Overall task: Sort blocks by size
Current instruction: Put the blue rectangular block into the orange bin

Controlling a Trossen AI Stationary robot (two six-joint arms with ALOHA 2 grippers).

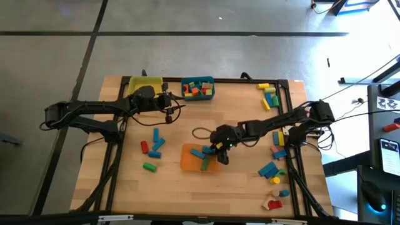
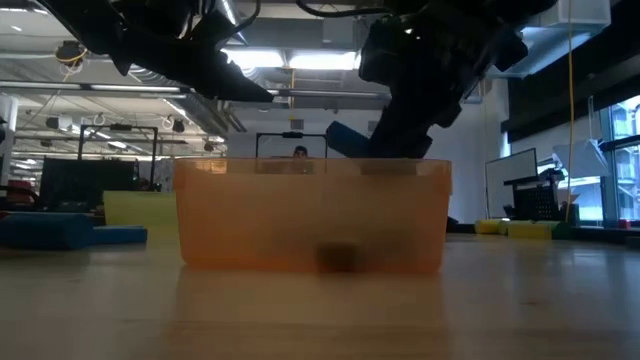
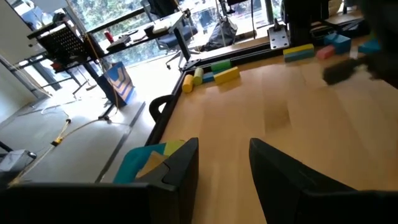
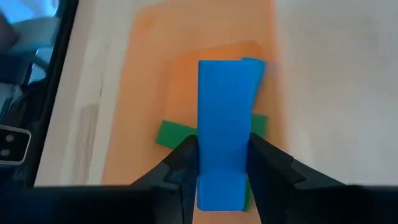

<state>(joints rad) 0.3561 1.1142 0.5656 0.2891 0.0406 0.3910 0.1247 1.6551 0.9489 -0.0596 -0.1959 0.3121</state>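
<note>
While the right tool (image 4: pixel 221 163) hangs over the orange bin (image 1: pixel 187 159), its fingers (image 4: pixel 183 163) are clamped on a long blue block (image 4: pixel 227 118). The right wrist view shows that block standing between the two fingers, above a green block (image 4: pixel 169 134) lying in the bin. From above, the right tool (image 1: pixel 220 149) sits at the bin's right edge, with blue and green blocks (image 1: pixel 201 157) inside the bin. The low view shows the orange bin (image 2: pixel 312 215) front on, the dark arm above it, and a blue block (image 2: pixel 345 140) just over its rim.

The left tool (image 1: pixel 167 104) waits well away from the orange bin, toward the far side of the worktop (image 1: pixel 187 187), near the yellow bin (image 1: pixel 145 83) and the teal bin (image 1: pixel 198 88). Its fingers (image 3: pixel 180 171) stand apart, holding nothing. The teal bin holds several mixed-colour blocks.

Left of the orange bin lie loose blocks on the worktop: a few blue ones (image 1: pixel 157 141), a red one (image 1: pixel 144 147) and a green one (image 1: pixel 149 166). Right of the bin, past the right arm, more are scattered: blue ones (image 1: pixel 269 169), yellow ones (image 1: pixel 275 180) and red ones (image 1: pixel 274 203) near the front edge. Farther back on that side lie yellow and green blocks (image 1: pixel 269 95). A loop of dark cable (image 1: pixel 201 133) lies just behind the orange bin.
</note>
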